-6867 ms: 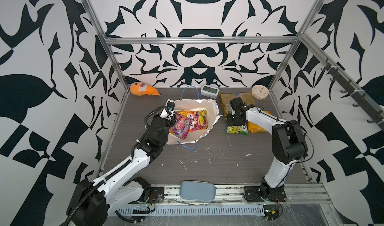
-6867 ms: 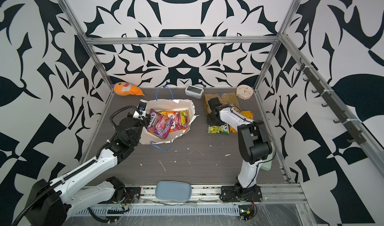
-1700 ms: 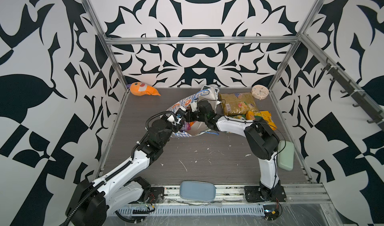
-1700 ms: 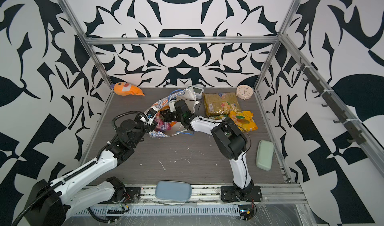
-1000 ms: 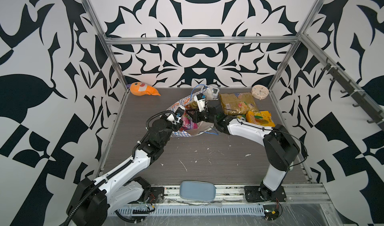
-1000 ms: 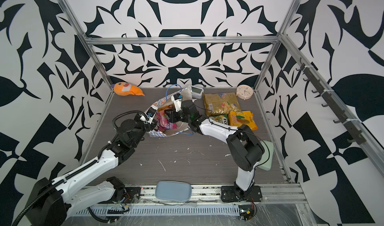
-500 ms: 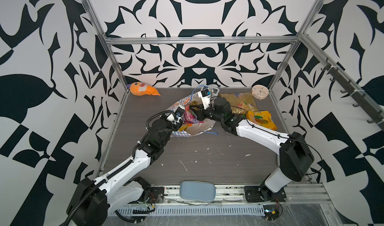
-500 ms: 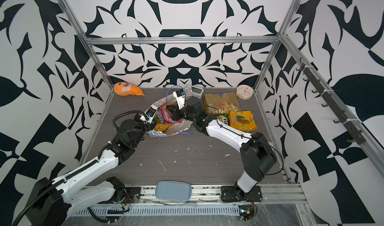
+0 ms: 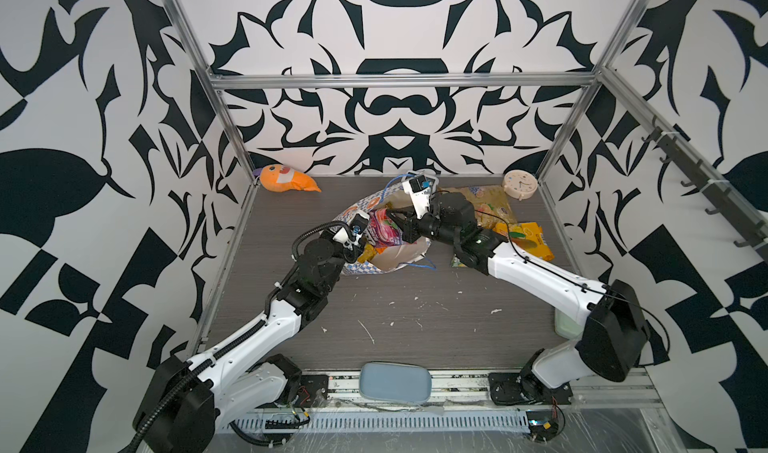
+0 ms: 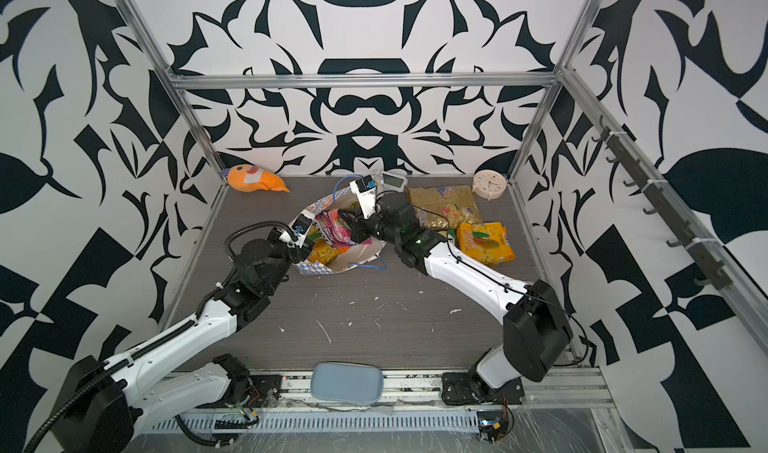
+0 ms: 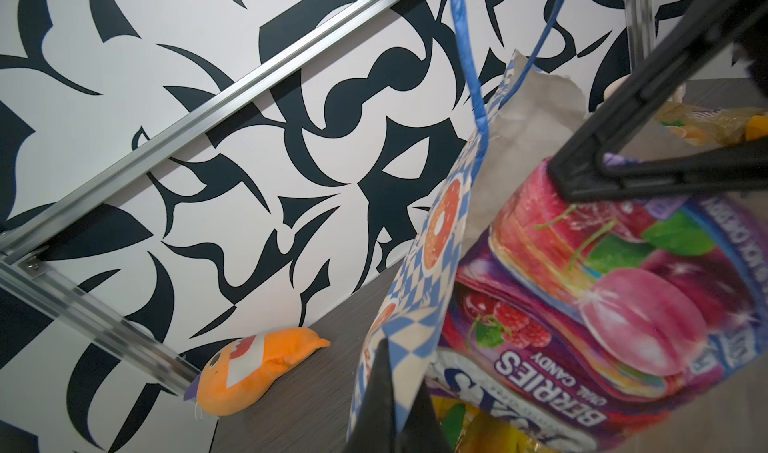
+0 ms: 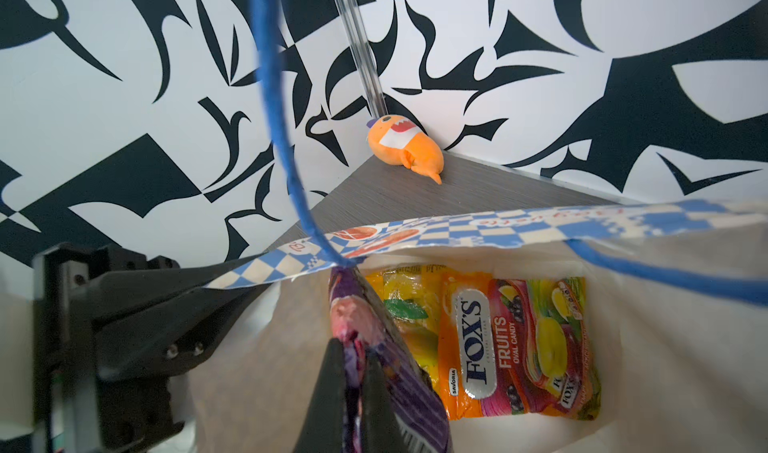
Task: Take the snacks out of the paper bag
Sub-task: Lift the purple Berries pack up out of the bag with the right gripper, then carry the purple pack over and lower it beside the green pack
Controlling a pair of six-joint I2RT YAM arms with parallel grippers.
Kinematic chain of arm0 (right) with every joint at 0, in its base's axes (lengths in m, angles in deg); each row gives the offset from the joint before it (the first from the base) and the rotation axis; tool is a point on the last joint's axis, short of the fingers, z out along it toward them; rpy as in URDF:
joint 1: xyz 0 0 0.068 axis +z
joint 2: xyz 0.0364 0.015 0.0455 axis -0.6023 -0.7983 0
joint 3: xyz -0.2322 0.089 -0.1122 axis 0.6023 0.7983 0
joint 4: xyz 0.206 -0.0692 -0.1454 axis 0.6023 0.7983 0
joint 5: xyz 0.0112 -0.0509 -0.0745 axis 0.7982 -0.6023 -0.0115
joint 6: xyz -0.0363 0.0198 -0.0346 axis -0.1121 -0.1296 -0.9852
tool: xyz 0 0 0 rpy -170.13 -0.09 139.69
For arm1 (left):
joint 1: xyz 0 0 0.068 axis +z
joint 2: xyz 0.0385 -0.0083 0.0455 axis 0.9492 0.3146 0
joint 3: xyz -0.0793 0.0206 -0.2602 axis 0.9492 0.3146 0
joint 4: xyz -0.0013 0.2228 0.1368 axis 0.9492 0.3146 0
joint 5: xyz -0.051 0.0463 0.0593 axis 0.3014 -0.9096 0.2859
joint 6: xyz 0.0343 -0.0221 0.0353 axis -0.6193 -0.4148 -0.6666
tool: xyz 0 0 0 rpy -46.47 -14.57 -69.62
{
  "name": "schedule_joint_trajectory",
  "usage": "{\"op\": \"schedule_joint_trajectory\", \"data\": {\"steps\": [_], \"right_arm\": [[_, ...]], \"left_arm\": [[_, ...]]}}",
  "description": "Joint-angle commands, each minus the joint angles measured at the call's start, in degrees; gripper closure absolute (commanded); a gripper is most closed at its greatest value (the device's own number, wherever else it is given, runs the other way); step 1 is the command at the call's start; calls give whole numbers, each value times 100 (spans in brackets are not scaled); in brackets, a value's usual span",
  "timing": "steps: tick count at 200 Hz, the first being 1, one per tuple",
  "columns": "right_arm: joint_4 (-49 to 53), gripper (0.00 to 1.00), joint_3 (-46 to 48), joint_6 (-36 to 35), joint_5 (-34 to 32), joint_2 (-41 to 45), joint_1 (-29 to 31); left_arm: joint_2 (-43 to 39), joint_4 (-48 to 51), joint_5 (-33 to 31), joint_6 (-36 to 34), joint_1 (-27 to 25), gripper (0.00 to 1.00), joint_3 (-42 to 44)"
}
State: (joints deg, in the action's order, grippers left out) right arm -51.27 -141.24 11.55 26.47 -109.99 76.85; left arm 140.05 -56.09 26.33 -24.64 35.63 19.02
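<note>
Clamping one purple packet (image 12: 365,326): right gripper (image 12: 353,349), closed on it; left gripper (image 11: 401,367) pinches the paper bag (image 11: 432,264) rim. Beyond right gripper, inside bag, two more: one orange packet (image 12: 519,347), one yellow packet (image 12: 409,301).

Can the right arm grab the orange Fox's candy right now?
Probably not yet: the right gripper is shut on the purple packet. The orange packet lies uncovered inside the paper bag.

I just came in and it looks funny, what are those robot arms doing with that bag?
They're taking snacks out of the paper bag. The left fingers pinch its rim. The right fingers grip the purple FOX'S packet at the bag's mouth. An orange FOX'S packet and a yellow packet are inside; an olive-gold packet lies outside.
</note>
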Motion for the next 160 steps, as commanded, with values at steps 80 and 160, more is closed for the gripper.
{"op": "schedule_joint_trajectory", "data": {"steps": [80, 160], "right_arm": [[215, 100, 70, -1006, -626, 1197, -66], [185, 100, 87, -1127, -1303, 1763, -126]], "left_arm": [[53, -226, -20, -54, -44, 100, -129], [138, -250, -55, -79, -44, 100, -149]]}}
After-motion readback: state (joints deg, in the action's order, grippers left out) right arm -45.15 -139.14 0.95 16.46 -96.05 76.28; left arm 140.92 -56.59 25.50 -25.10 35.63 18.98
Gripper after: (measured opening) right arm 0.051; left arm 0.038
